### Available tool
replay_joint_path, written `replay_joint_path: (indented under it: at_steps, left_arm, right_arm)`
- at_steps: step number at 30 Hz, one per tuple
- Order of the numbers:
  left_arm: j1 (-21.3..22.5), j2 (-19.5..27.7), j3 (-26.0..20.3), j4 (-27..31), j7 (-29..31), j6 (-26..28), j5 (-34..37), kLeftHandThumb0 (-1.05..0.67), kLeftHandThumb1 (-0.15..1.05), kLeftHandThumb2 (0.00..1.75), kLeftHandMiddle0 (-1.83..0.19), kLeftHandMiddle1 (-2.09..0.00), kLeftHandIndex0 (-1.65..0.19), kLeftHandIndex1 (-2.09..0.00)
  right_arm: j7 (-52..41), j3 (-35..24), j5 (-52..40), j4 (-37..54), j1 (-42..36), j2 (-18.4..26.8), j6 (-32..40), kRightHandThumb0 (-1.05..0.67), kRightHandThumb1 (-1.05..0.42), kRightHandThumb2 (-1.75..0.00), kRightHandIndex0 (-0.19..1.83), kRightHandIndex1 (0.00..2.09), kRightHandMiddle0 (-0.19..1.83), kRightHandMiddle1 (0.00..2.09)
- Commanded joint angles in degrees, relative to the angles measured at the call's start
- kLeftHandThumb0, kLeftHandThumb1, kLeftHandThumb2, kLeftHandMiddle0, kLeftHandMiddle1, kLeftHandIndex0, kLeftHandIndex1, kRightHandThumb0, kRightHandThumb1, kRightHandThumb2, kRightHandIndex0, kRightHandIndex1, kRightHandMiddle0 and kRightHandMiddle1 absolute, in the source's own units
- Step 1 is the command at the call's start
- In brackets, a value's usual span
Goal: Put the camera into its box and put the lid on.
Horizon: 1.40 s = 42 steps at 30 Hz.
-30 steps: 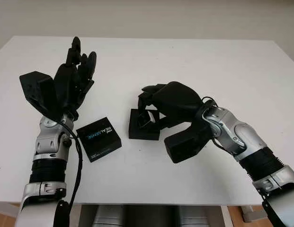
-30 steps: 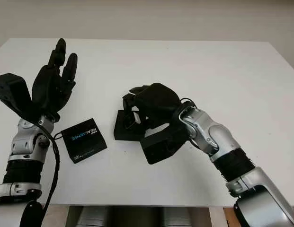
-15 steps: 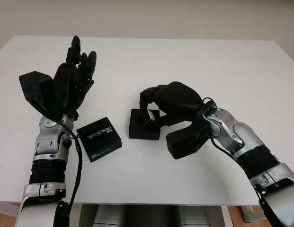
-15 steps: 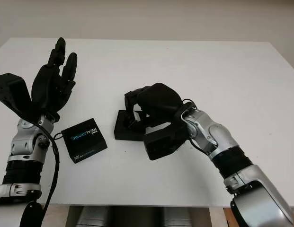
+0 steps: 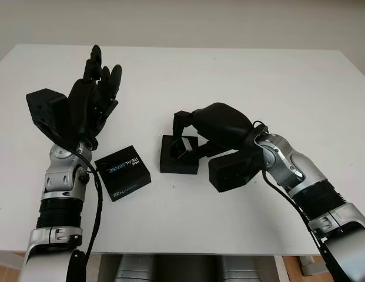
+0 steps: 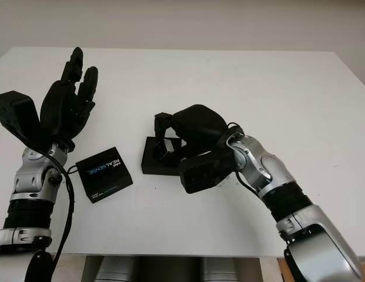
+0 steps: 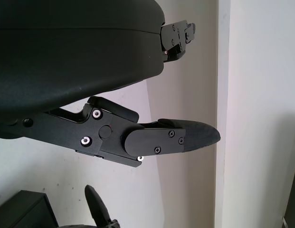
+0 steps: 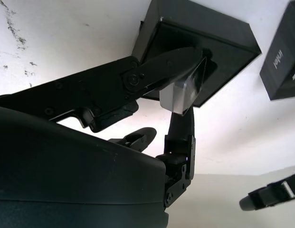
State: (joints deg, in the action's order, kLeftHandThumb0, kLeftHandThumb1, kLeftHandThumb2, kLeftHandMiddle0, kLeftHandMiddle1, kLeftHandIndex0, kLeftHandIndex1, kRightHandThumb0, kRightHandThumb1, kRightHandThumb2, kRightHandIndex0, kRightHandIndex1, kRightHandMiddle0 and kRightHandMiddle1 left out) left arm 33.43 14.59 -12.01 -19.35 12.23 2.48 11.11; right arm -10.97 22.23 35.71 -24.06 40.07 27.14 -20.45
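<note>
The right robot hand [image 5: 185, 132] is clenched on the small silver camera [image 8: 184, 91], pinching it between fingertips directly over the open black box [image 5: 178, 155], which sits near the middle of the white surface [image 5: 241, 76]. In the right wrist view the camera looks tilted, one end dipping into the box cavity while the other rides high, so it does not seem seated yet. To finish this step well, I would level the camera so its long side matches the cavity, ease it straight down, and let go only once it rests on the box floor; a skewed release could leave it propped on the rim and block the lid. The lid [image 5: 123, 172], printed with a logo, lies at about 9 o'clock from the box, just apart from it. The left robot hand [image 5: 91, 100] is released, raised above the surface at about 11 o'clock from the lid.
</note>
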Motion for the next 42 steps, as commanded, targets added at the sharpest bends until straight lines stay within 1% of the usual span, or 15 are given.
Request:
replay_joint_path:
  at_steps: [1, 5, 9, 16, 21, 24, 33, 37, 42]
  left_arm:
    - [-0.16, 0.48, 0.24, 0.28, 0.06, -0.57, -0.35, -0.62, 1.05, 0.42, 0.19, -0.04, 0.19, -0.03]
    - [-0.17, 0.56, 0.14, 0.28, 0.26, -0.51, -0.32, -0.62, 1.05, 0.41, 0.19, -0.04, 0.18, -0.04]
    - [-0.23, 0.84, 0.20, 0.16, 0.49, -0.74, -0.54, -0.63, 1.05, 0.41, 0.19, -0.04, 0.19, -0.04]
    - [-0.48, 1.00, 0.16, 0.37, 0.70, -0.77, -0.71, -0.62, 1.05, 0.42, 0.19, -0.05, 0.19, -0.04]
    - [-0.73, 1.28, 0.23, 0.33, 1.02, -1.00, -1.00, -0.61, 1.05, 0.43, 0.19, -0.04, 0.19, -0.03]
    - [-0.76, 1.43, 0.16, 0.19, 1.31, -1.10, -0.93, -0.61, 1.05, 0.43, 0.19, -0.03, 0.19, -0.02]
    - [-0.42, 1.58, 0.26, -0.27, 1.38, -1.07, -0.85, -0.63, 1.05, 0.42, 0.19, -0.04, 0.18, -0.03]
    - [-0.31, 1.44, 0.35, -0.40, 1.56, -1.24, -0.76, -0.63, 1.05, 0.41, 0.19, -0.05, 0.18, -0.04]
    - [-0.23, 1.47, 0.39, -0.71, 1.81, -1.14, -0.57, -0.63, 1.05, 0.42, 0.19, -0.05, 0.19, -0.03]
  right_arm:
    - [-0.98, -1.98, -2.72, 1.47, -0.24, -0.90, 0.81, -0.42, -0.99, -0.05, 0.51, 0.12, 0.38, 1.69]
    - [-3.01, -3.81, -6.40, 2.56, -0.26, -1.91, 3.23, -0.40, -0.98, -0.05, 0.52, 0.12, 0.39, 1.72]
    - [-5.38, -5.82, -8.85, 4.90, -0.07, -2.61, 8.38, -0.41, -0.99, -0.06, 0.47, 0.09, 0.32, 1.70]
    - [-3.84, -8.37, -11.70, 3.41, -0.58, -3.40, 8.76, -0.41, -0.99, -0.05, 0.43, 0.07, 0.32, 1.71]
    - [-5.55, -10.99, -17.28, 2.83, -1.38, -5.35, 12.96, -0.41, -0.99, -0.05, 0.36, 0.04, 0.33, 1.71]
    - [-5.68, -12.29, -19.74, 2.20, -1.93, -6.25, 14.03, -0.43, -0.99, -0.05, 0.35, 0.03, 0.34, 1.70]
    - [-6.41, -14.98, -25.66, 4.83, -7.30, -7.52, 15.06, -0.48, -1.00, -0.06, 0.32, 0.02, 0.33, 1.70]
    - [-6.60, -15.35, -27.10, 7.68, -9.98, -8.38, 17.86, -0.49, -1.00, -0.05, 0.32, 0.02, 0.34, 1.71]
    - [-6.32, -15.24, -27.68, 9.31, -11.94, -9.47, 18.14, -0.50, -1.00, -0.05, 0.32, 0.03, 0.36, 1.69]
